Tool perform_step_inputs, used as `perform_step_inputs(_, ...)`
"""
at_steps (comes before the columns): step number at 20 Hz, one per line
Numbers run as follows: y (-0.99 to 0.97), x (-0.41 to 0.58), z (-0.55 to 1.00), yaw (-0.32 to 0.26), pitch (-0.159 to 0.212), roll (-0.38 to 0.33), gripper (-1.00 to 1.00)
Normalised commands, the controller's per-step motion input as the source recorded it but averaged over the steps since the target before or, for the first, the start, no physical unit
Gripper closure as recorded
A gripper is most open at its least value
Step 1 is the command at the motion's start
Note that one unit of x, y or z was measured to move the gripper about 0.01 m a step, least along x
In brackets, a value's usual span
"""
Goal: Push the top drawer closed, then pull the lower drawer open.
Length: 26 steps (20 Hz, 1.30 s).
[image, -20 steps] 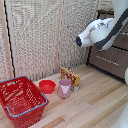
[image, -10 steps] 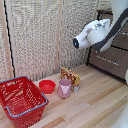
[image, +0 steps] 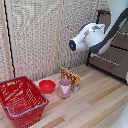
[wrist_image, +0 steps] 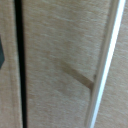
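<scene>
Dark cabinet (image: 116,55) at the exterior view's right edge, with two brown wooden fronts one above the other. Top drawer (image: 120,40) half hidden behind the arm; whether pushed in or standing out, impossible to tell from here. Lower drawer (image: 111,63) beneath it, a shorter front with a slim silver bar handle (image: 109,61) running along it. In the wrist view, only a blurred beige stretch filling the picture, crossed by a pale bar and a dark seam; which surface this is, not clear.

White Panda arm (image: 92,37) reaching down from above the cabinet, bent at the elbow in front of the drawers, its rounded white joint and dark end cap jutting away from the cabinet toward the slatted screen (image: 40,40). Gripper hidden behind the arm's links in the exterior view and out of the wrist picture; fingers spread or together, cannot tell.

Well apart from the cabinet, on the wooden table top (image: 95,100): a pink cup (image: 64,88), contents not visible; just behind it a yellow-and-red snack packet (image: 70,76). Beside the cup, farther from the cabinet, a shallow red bowl (image: 47,86). Farthest from the cabinet, a red wire shopping basket (image: 21,97) with blue rim; nothing discernible inside.
</scene>
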Motion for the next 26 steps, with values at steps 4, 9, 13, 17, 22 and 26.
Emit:
perform_step_inputs(4,0.0,-0.016,-0.48,0.079,-0.01,-0.004,-1.0)
perform_step_inputs(9,0.09,0.0,-0.35,0.071,-0.001,-0.14,-1.0)
perform_step_inputs(13,0.02,0.0,-0.27,0.058,0.0,-0.225,-1.0)
perform_step_inputs(17,-0.15,-0.002,-0.29,0.065,0.0,-0.206,-1.0)
perform_step_inputs(22,-0.27,-0.011,-0.25,0.063,-0.007,-0.163,-1.0)
perform_step_inputs(26,-0.46,0.0,-0.09,0.06,-0.016,-0.068,-1.0)
